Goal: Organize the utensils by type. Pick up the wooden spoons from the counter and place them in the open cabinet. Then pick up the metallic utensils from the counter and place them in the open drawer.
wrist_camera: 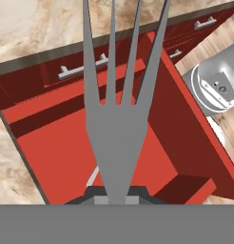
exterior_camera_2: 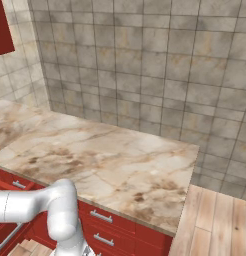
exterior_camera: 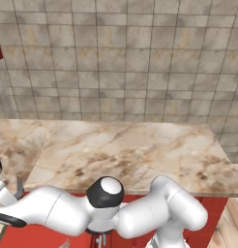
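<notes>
**Fork pinched over the open drawer**

The jaws of the gripper [wrist_camera: 116, 199] are pressed nearly together, and a grey metal fork [wrist_camera: 116, 119] is pinched by its handle end between the two dark tips. The fork is seen close up in the hand view, its long axis running straight away from the hand, its four tines spread toward the top of that view. Behind the fork, the red interior of the open drawer [wrist_camera: 57, 152] is seen, with its side wall at the right and a strip of wooden floor beyond it. The marbled counter [wrist_camera: 38, 24] lies past the tines, above a red drawer front bearing a silver bar handle.

In the left base view, the counter [exterior_camera: 130, 155] is shown from above against the tiled wall, with the white arm [exterior_camera: 116, 210] folded low toward the left. In the right base view, the red base drawers [exterior_camera_2: 110, 225] beneath the counter edge and a corner of the red wall cabinet [exterior_camera_2: 2, 30] are shown.
</notes>
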